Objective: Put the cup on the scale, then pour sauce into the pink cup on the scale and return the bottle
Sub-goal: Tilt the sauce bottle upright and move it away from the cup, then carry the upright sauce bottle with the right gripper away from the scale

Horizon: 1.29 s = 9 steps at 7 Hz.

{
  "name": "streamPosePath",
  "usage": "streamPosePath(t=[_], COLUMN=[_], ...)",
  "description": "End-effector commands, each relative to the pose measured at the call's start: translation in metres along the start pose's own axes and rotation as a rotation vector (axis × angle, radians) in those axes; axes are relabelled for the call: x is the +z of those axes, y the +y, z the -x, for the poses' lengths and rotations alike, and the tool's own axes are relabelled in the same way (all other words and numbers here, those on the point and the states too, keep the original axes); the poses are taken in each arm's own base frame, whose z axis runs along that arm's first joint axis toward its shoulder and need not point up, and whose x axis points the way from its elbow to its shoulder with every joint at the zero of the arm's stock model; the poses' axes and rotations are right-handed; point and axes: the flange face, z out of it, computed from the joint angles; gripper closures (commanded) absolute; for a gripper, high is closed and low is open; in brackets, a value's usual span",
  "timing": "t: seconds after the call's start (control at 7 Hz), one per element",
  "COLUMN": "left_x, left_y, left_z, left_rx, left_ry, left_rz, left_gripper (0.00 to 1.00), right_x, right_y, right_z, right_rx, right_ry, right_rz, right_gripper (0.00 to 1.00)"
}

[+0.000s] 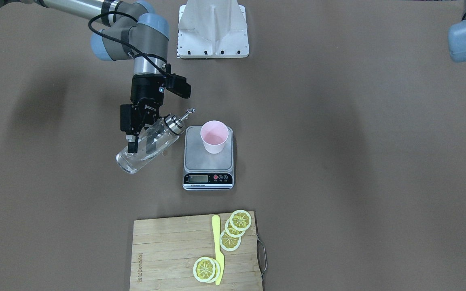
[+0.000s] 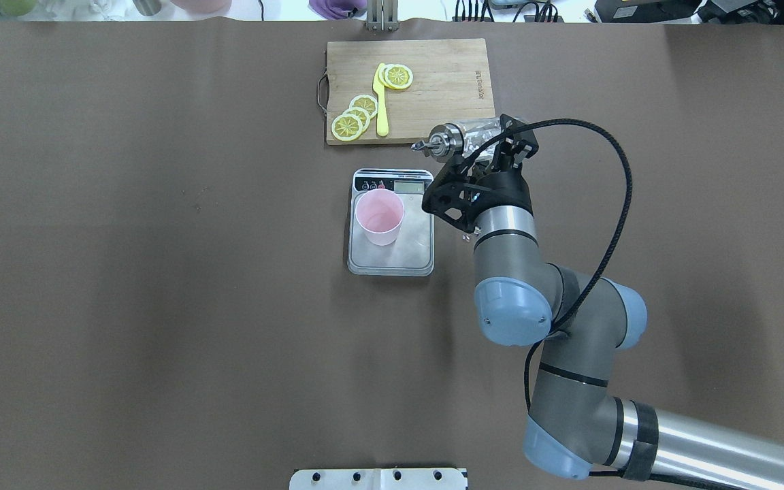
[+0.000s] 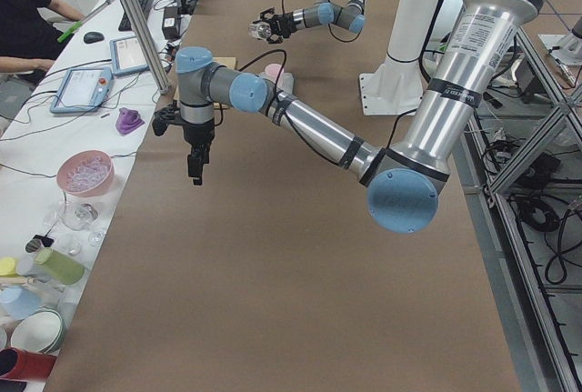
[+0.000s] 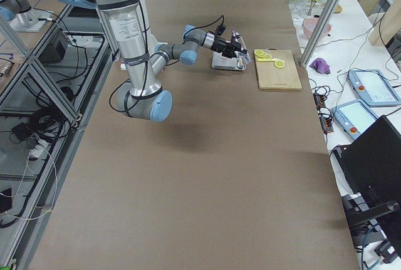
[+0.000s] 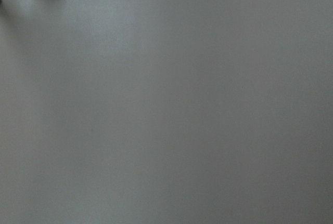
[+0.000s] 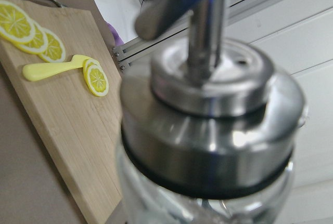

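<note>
Bottle (image 1: 143,155) tilted, clamped in my right hand (image 1: 140,145) just beside scale (image 1: 200,159); cup (image 1: 214,138) upright on scale. Left hand (image 3: 195,166): empty, cannot tell whether open.

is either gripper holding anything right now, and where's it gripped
The right gripper holds the glass bottle around the middle of its clear body, tilted. The left gripper appears empty.

Brown table (image 2: 160,306), cluttered white side bench (image 3: 45,142)
</note>
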Motion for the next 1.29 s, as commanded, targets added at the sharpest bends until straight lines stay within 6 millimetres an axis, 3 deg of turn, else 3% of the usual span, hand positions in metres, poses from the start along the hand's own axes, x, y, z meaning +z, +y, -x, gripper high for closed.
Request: streamPosePath(t=[0.0, 0.43, 0.57, 0.86, 1.0, 1.14], left_x=[-0.002, -0.007, -0.007, -0.012, -0.014, -0.015], left_y=[-0.001, 0.0, -0.001, -0.001, 0.0, 0.0], left_z=[-0.002, -0.004, -0.005, -0.008, -0.01, -0.01], left_rx=[0.002, 0.003, 0.006, 0.01, 0.013, 0.012], left_ry=[0.002, 0.006, 0.007, 0.01, 0.011, 0.012], left_rz=[-0.003, -0.011, -0.013, -0.022, -0.027, -0.028], left_gripper=[0.02, 0.02, 0.02, 0.02, 0.02, 0.02], right_x=[0.007, 0.03, 0.04, 0.043, 0.05, 0.059], right_y=[0.013, 0.069, 0.081, 0.116, 0.158, 0.173], right_z=[-0.032, -0.064, -0.082, -0.093, -0.098, -0.104], right_rx=[0.283, 0.681, 0.723, 0.825, 0.841, 0.875], right_ry=[-0.084, -0.217, -0.246, -0.255, -0.259, -0.297], right_rz=[0.002, 0.038, 0.074, 0.076, 0.071, 0.107], right_gripper=[1.0, 1.0, 1.0, 1.0, 1.0, 1.0])
